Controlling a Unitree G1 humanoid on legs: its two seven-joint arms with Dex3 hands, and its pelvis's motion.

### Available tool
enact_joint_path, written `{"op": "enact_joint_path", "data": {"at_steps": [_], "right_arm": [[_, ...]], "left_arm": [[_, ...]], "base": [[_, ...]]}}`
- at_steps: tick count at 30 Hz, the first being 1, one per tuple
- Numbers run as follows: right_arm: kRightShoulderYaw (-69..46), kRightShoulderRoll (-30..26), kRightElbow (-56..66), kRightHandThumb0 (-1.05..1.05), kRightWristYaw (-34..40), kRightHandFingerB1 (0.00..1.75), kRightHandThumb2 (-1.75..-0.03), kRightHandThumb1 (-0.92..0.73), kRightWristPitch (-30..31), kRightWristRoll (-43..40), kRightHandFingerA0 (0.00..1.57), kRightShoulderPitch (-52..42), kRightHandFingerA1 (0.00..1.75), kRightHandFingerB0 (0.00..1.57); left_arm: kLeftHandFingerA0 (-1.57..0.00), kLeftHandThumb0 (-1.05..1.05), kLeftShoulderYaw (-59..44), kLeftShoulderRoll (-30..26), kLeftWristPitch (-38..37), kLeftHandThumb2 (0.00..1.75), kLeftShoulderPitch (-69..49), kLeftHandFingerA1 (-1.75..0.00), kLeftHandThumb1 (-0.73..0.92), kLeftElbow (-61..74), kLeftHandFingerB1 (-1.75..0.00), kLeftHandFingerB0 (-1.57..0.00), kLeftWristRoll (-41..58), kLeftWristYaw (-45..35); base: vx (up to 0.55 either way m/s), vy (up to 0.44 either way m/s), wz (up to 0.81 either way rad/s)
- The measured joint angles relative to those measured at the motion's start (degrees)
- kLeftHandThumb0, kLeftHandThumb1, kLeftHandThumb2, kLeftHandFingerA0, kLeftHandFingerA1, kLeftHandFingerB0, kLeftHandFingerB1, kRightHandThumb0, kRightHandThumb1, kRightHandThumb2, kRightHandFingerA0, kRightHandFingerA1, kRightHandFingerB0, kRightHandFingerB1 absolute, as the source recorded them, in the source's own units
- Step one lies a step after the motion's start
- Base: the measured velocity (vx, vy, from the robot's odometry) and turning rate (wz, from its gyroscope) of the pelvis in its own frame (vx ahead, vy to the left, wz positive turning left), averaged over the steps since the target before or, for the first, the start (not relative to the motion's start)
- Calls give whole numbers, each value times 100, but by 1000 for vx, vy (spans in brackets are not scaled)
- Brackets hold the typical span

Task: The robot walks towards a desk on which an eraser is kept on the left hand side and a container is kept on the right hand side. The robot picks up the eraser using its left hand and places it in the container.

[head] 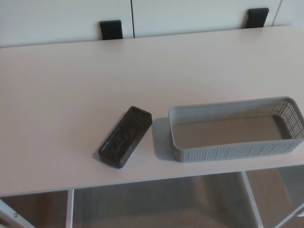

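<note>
A dark rectangular eraser (126, 136) lies flat on the white desk (71, 95), angled from lower left to upper right, near the front edge. Just to its right stands a grey perforated container (236, 128), long and shallow, with nothing inside; a small gap separates the two. Neither of my hands shows in the head view.
Two black brackets (110, 29) (257, 17) sit at the desk's far edge against a white wall. Below the front edge I see white desk legs (70, 208) and a brown floor.
</note>
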State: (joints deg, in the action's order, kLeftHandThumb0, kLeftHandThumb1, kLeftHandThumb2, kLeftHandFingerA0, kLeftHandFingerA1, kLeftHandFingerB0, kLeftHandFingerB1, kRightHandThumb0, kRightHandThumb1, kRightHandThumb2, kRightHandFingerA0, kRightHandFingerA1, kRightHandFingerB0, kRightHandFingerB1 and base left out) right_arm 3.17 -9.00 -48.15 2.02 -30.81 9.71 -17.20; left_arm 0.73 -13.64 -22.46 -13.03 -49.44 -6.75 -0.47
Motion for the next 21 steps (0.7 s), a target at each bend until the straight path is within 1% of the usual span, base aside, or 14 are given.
{"op": "enact_joint_path", "data": {"at_steps": [2,3,4,6,8,9,10,11,13,14,15,16,18,21], "right_arm": [[-1,-1,2,-34,0,42,-59,-64,0,-1,74,1,52,52],[0,-2,5,-34,0,42,-59,-64,0,-1,75,-1,52,52],[2,-1,5,-34,0,42,-59,-64,0,-1,74,0,52,51],[6,0,4,-34,-1,42,-59,-63,1,-1,75,7,53,52],[14,3,4,-35,-2,42,-59,-63,1,-2,75,12,55,52],[23,5,4,-34,-2,42,-59,-63,2,-1,74,13,55,52],[31,6,5,-33,-2,42,-59,-63,2,0,75,13,55,52],[37,8,5,-40,-2,53,-80,-53,2,-1,69,13,63,47],[49,12,5,-40,-2,53,-80,-53,3,-1,70,10,64,46],[54,15,5,-34,-3,42,-59,-63,3,-1,75,12,55,52],[59,17,6,-34,-3,42,-59,-64,3,-1,74,15,55,52],[62,17,6,-34,-3,42,-59,-64,3,-1,74,15,54,52],[70,17,7,-34,-3,42,-59,-64,4,-1,74,22,53,53],[80,19,7,-34,-5,42,-59,-64,5,-1,74,43,54,52]], "left_arm": [[-77,-70,60,0,-5,93,-43,-93,29,129,-80,-55,-19,12],[-74,-73,151,-3,-9,69,-128,-91,42,361,-77,-55,-57,10],[-72,-81,234,-3,-23,58,-198,-86,48,551,-71,-57,-87,-2],[-77,-84,382,-3,-37,56,-321,-68,47,884,-58,-61,-120,-49],[-75,-84,582,-9,-36,56,-473,-59,48,1339,-50,-60,-133,-138],[-72,-84,687,-14,-36,82,-542,-62,34,1582,-54,-57,-135,-191],[-75,-85,777,-22,-36,56,-606,-53,47,1788,-44,-62,-135,-239],[-68,-90,847,-28,-35,76,-650,-52,35,1947,-48,-60,-135,-279],[-68,-89,1034,-49,-30,76,-747,-53,35,2367,-47,-57,-128,-383],[-64,-85,1139,-68,-26,76,-792,-50,36,2616,-47,-57,-123,-448],[-67,-85,1238,-103,-23,56,-825,-43,46,2854,-40,-60,-115,-518],[-69,-87,1295,-134,-22,79,-836,-53,37,2997,-41,-48,-107,-562],[-73,-104,1462,-237,-19,83,-838,-51,41,3409,-38,-48,-82,-698],[-74,-103,1714,-424,22,86,-777,-51,44,4067,-38,-46,-4,-939]], "base": [[0,0,0],[0,0,0],[0,0,0],[0,0,0],[0,0,0],[0,0,0],[0,0,0],[0,0,0],[0,0,0],[0,0,0],[0,0,0],[0,0,0],[0,0,0],[0,0,0]]}}
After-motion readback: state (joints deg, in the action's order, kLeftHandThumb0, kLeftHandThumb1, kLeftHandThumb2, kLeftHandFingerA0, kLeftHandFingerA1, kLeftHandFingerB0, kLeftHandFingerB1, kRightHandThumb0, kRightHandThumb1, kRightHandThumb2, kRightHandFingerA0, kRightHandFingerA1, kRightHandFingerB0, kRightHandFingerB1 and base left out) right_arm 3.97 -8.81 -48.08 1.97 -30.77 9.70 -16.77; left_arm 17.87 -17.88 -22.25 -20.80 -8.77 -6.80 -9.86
